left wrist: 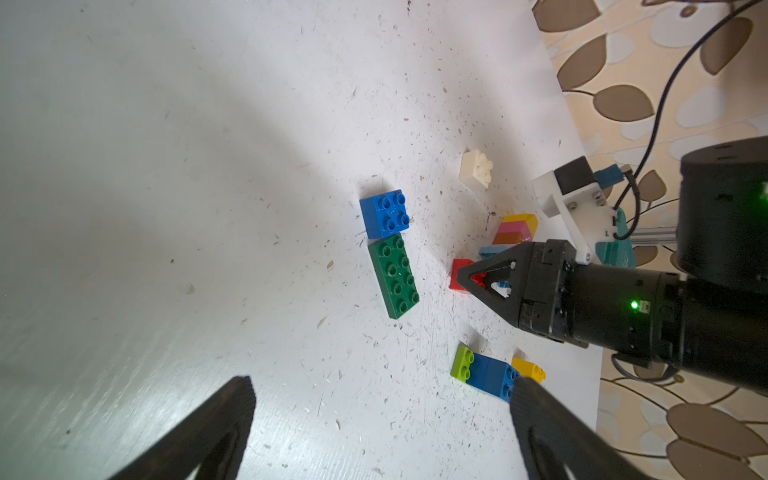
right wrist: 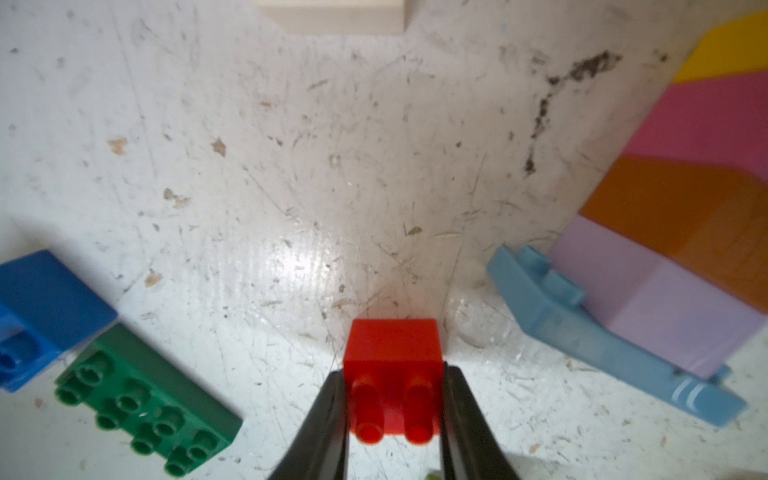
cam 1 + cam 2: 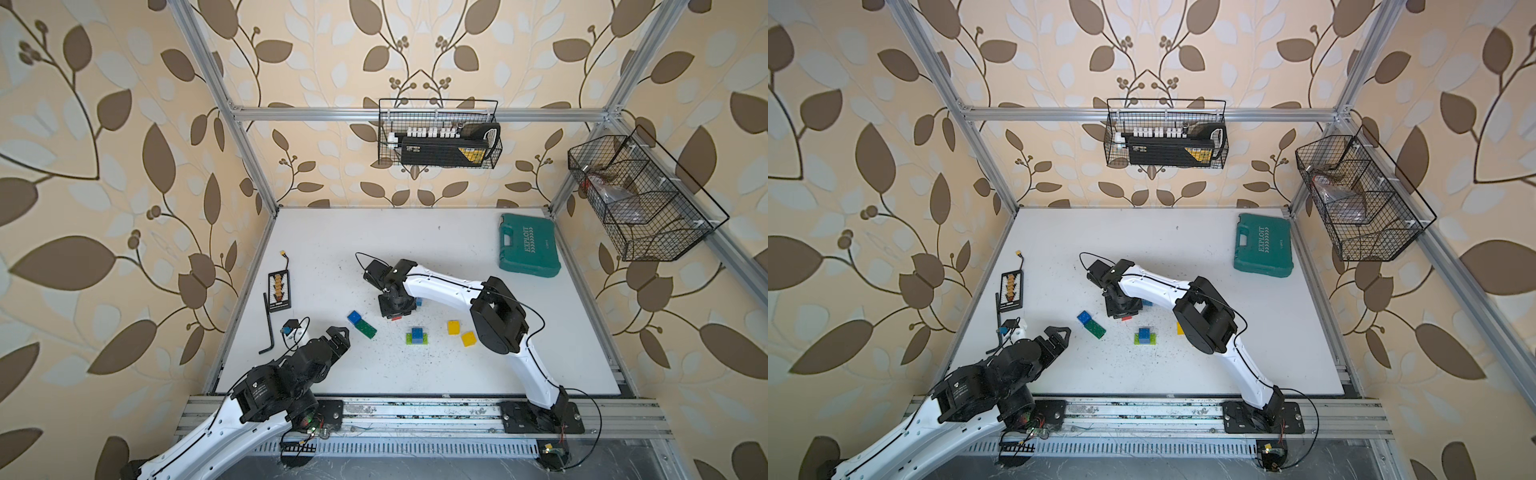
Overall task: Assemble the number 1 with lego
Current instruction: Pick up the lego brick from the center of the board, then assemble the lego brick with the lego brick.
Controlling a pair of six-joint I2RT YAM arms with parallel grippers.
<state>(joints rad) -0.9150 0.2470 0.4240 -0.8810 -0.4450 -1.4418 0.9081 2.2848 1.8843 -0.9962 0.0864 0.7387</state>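
My right gripper [image 2: 394,386] is shut on a red lego brick [image 2: 392,357], one finger pressed to each side, low over the table's middle [image 3: 395,318]. Close beside it lies a column of yellow, pink, brown and lilac bricks [image 2: 685,216] on a light-blue piece [image 2: 582,332]. A blue square brick [image 3: 354,316] touches a long green brick [image 3: 365,328] to its front right. A lime and blue stack [image 3: 417,336], two yellow bricks [image 3: 454,327] and a white brick [image 1: 477,169] lie around. My left gripper [image 3: 338,332] hangs open and empty at the front left, apart from all bricks.
A teal tool case [image 3: 528,245] lies at the back right. A black Allen key [image 3: 268,324] and a small connector board [image 3: 278,291] lie along the left edge. Wire baskets [image 3: 438,133] hang on the walls above the table.
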